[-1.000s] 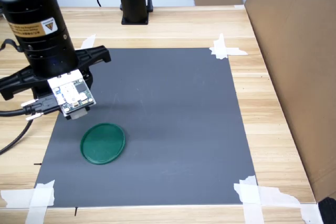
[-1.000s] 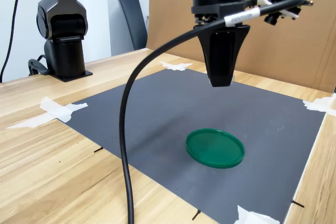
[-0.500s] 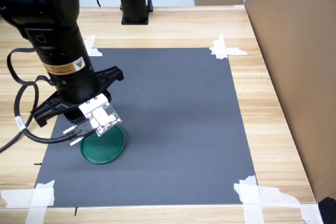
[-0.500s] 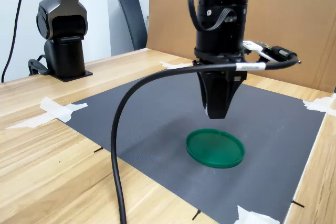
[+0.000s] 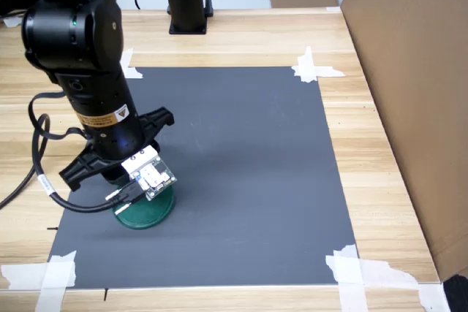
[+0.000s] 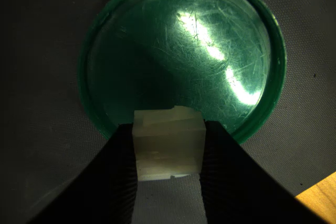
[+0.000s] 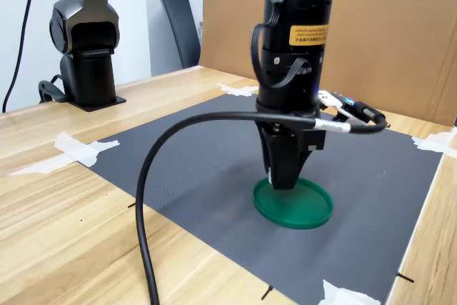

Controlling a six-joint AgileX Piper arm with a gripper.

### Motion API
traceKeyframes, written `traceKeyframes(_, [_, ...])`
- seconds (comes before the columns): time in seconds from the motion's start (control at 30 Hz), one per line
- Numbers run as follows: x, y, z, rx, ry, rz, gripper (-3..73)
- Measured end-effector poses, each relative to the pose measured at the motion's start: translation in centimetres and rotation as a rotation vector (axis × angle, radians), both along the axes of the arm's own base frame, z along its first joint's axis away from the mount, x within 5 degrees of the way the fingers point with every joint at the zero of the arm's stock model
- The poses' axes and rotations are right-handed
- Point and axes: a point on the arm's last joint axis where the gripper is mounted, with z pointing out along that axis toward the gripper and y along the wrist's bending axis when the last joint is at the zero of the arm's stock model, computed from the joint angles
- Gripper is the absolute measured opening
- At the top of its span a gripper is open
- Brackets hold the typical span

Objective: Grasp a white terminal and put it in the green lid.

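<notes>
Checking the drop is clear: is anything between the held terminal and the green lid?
No. In the wrist view the gripper holds the terminal over the lid, whose floor is bare.

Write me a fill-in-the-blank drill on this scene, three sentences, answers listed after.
1. The gripper is shut on the white ____.
2. In the wrist view, the round lid beneath the held block is coloured ____.
3. In both exterior views the lid rests on a dark grey ____, taped to the wooden table at its corners.

Missing words: terminal; green; mat
</notes>
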Motion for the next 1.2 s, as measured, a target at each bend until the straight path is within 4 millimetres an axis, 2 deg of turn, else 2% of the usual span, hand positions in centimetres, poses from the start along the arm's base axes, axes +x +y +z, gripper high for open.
traceKeyframes(0.07, [0.0,0.0,0.0,0.000,-0.001,0.000,28.7])
traceKeyframes(0.13, [0.0,0.0,0.0,0.001,-0.003,-0.004,33.9])
traceKeyframes(0.17, [0.0,0.0,0.0,0.006,-0.007,-0.025,44.4])
traceKeyframes(0.2, [0.1,0.0,0.0,0.007,-0.008,-0.030,47.1])
traceKeyframes(0.3, [0.0,0.0,0.0,0.009,-0.005,-0.039,50.2])
traceKeyframes(0.47, [-0.2,0.3,0.7,0.047,-0.009,-0.079,50.4])
traceKeyframes(0.6, [-0.4,0.3,3.0,0.082,-0.111,-0.183,42.9])
traceKeyframes(0.63, [-0.7,0.4,5.0,0.116,-0.190,-0.253,27.9])
traceKeyframes(0.7, [-1.1,0.4,6.3,0.134,-0.221,-0.292,16.2])
traceKeyframes(0.77, [-1.3,0.4,6.9,0.145,-0.238,-0.316,10.8])
traceKeyframes(0.8, [-1.8,0.5,8.3,0.166,-0.281,-0.357,1.6])
traceKeyframes(0.87, [-2.9,0.5,11.2,0.209,-0.385,-0.414,-1.9])
traceKeyframes(0.97, [-4.4,0.6,14.0,0.257,-0.508,-0.454,-2.4])
traceKeyframes(1.0, [-6.0,0.7,15.9,0.298,-0.621,-0.469,-2.4])
traceKeyframes(1.03, [-7.3,0.7,16.8,0.333,-0.703,-0.478,-2.4])
traceKeyframes(1.1, [-8.3,0.8,17.2,0.357,-0.753,-0.483,-2.4])
traceKeyframes(1.2, [-11.1,1.0,17.4,0.436,-0.854,-0.521,-2.4])
